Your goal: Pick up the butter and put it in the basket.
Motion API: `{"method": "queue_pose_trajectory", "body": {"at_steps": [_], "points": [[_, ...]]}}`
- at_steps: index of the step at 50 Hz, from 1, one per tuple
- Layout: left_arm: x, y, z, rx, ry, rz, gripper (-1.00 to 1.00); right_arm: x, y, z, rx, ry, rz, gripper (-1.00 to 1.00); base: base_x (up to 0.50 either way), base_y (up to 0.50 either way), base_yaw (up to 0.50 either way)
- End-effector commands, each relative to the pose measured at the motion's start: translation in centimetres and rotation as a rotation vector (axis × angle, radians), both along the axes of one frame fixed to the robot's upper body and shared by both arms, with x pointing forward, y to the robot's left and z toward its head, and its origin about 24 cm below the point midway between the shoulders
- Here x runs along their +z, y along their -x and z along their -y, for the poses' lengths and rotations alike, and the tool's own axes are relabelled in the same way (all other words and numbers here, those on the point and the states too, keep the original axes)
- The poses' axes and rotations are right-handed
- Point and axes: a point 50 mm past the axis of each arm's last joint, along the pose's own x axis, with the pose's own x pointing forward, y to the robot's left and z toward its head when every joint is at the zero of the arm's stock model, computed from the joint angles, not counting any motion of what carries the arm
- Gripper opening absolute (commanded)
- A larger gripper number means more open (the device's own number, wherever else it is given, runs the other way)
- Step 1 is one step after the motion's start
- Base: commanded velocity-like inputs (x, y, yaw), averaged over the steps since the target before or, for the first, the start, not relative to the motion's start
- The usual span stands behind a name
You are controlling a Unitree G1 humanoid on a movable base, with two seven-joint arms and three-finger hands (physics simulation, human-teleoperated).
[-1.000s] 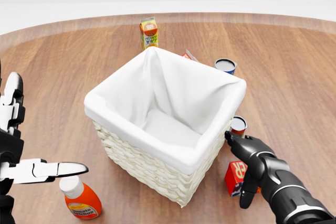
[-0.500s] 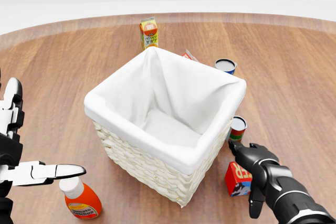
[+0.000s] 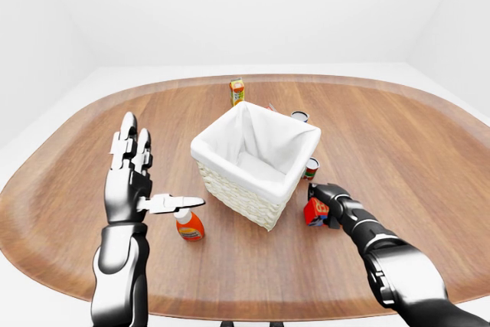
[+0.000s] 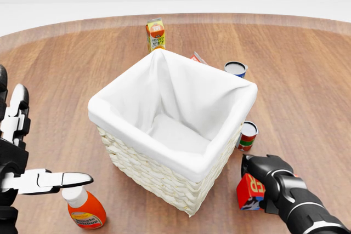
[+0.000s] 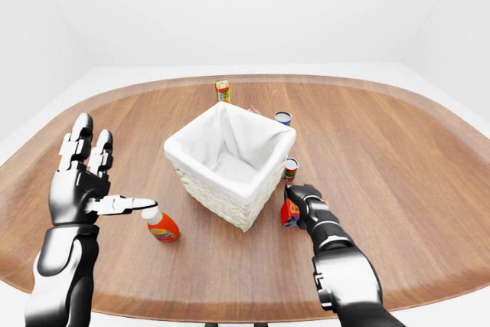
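- Right hand (image 4: 262,182) is down at the bottom right of the head view, dark fingers wrapped over the top and side of the butter (image 4: 249,192), the little red box lying on the table (image 4: 307,80). Looks like contact, but I can't tell whether the fingers have fully closed round it or are only draped on.
- So the butter is on the wood, just beside the basket's near right corner, not lifted as far as I can see.
- Right above the hand in that view stands a small red can (image 4: 248,135), close to the basket wall. A blue-rimmed can (image 4: 235,68) sits further up, and an orange juice carton (image 4: 156,34) stands past the basket's top corner.
- Basket (image 4: 137,157) is wicker with a white cloth liner, nothing inside, mouth wide open.
- Left hand (image 3: 132,178) is held up with fingers spread flat and the thumb sticking out sideways, holding nothing. An orange bottle (image 4: 84,208) lies on the table just under that thumb.
- What I'd worry about: the grip looks like it's on a corner, so the box could pivot or squirt out on the lift.
- Also the wall is tall and right there, so a low lift would clip the rim or shove the basket. A wide swing could bump the red can too.
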Motion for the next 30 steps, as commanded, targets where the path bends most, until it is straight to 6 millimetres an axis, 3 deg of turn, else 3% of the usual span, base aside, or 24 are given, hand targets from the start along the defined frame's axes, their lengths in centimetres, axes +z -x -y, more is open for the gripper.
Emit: {"method": "queue_pose_trajectory", "body": {"at_steps": [1, 15, 30], "points": [[-0.1, -0.1, 0.2, -0.005, 0.002, -0.006, 1.00, 1.0, -0.8, 0.0, -0.041, -0.044, 0.077, -1.00, 0.00, 0.00, 0.00], [0.5, 0.0, 0.2, -0.003, 0.001, 0.022, 1.00, 2.6, -1.3, 3.0, -0.113, -0.047, 0.068, -1.00, 0.00, 0.00, 0.00], [1.1, 0.2, 0.1, -0.001, -0.006, 0.049, 1.00, 4.6, -1.9, 5.2, -0.282, -0.263, 0.111, -1.00, 0.00, 0.00, 0.00]]}}
